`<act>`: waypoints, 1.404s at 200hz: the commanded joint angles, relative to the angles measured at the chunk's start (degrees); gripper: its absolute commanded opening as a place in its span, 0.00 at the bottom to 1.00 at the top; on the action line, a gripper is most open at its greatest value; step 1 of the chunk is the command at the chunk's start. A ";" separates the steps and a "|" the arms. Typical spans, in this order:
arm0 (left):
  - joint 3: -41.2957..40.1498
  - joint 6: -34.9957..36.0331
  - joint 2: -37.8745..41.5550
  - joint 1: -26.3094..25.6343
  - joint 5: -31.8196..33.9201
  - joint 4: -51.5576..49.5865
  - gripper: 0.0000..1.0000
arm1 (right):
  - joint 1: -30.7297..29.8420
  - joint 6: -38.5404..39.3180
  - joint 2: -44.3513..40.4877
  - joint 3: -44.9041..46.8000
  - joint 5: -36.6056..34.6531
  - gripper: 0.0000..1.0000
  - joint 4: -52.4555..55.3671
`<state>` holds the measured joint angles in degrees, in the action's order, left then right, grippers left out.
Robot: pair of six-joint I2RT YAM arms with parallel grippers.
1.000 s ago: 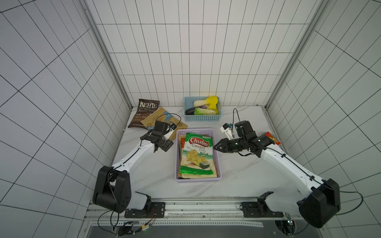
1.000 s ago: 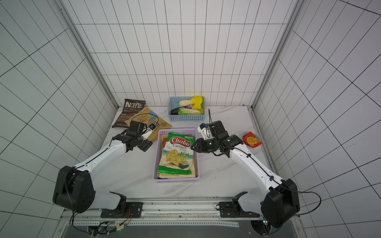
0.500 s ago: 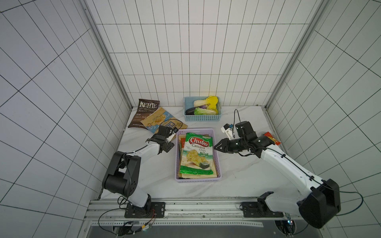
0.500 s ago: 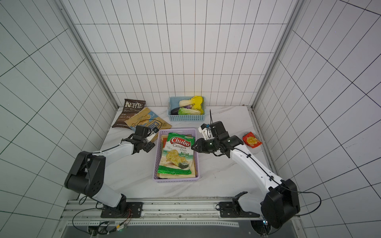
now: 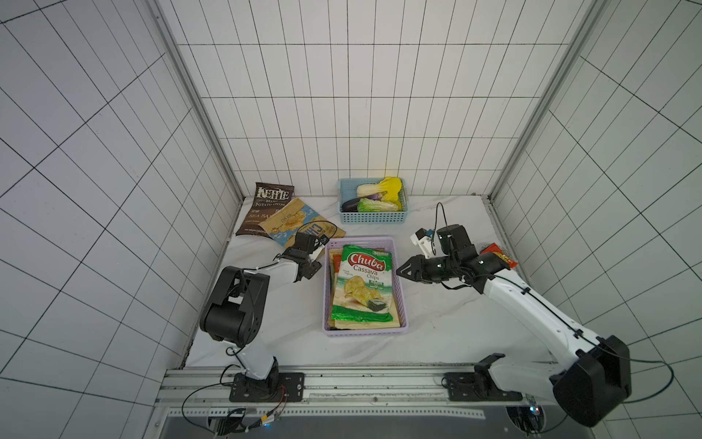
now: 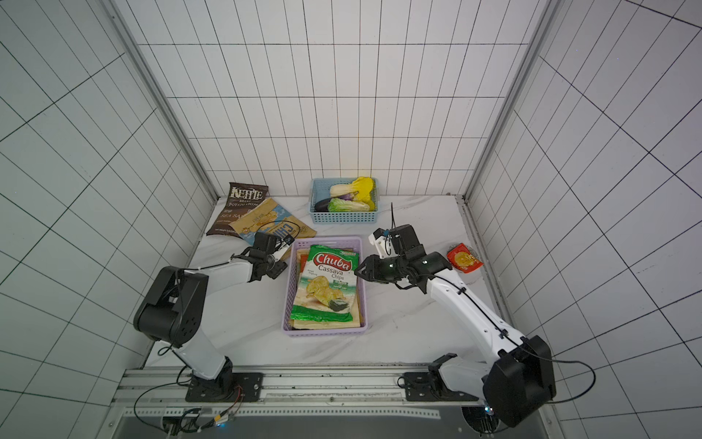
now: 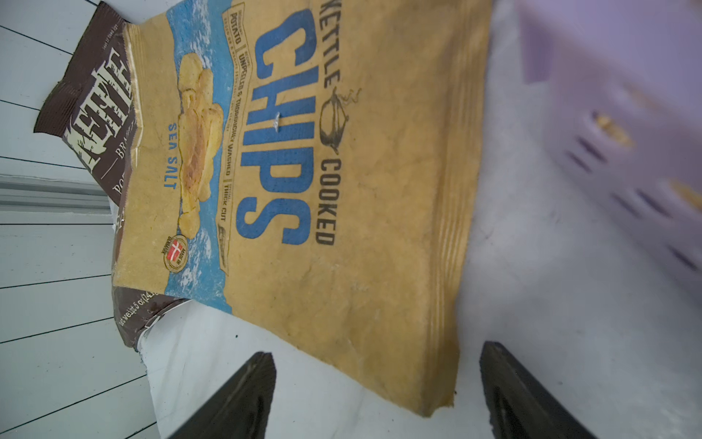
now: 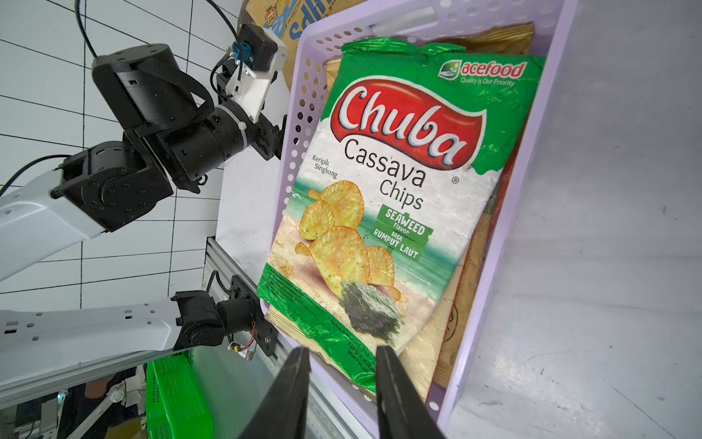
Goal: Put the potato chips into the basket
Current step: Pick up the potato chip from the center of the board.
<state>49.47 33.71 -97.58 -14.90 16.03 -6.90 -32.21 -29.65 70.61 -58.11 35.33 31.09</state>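
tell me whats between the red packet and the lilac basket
The right claw and its wrist, above bare table, fill the stretch from the red packet to the lilac basket; both top views show it.

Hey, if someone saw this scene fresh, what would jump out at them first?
The bright green-and-red Chuba cassava bag lying on top in the lilac basket, right in the middle. Then the tan CHIPS bag overlapping the brown Kettle bag in the far left corner, with the open left hand poised at its near corner.
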 commanded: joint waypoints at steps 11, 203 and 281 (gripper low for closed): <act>0.45 -1.17 -1.59 0.13 0.29 0.92 0.87 | 0.48 -0.41 -0.91 0.32 0.77 0.33 -0.69; 11.21 -5.21 19.26 1.83 0.84 -17.17 0.00 | 0.46 -1.39 0.23 -0.07 3.43 0.33 -2.30; 33.10 -8.06 25.03 2.06 -4.60 -33.42 0.00 | 0.48 -2.00 -0.47 0.63 3.77 0.33 -3.35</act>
<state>76.18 27.99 -75.68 -13.04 15.44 -35.92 -32.21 -30.96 70.63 -58.11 38.22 29.32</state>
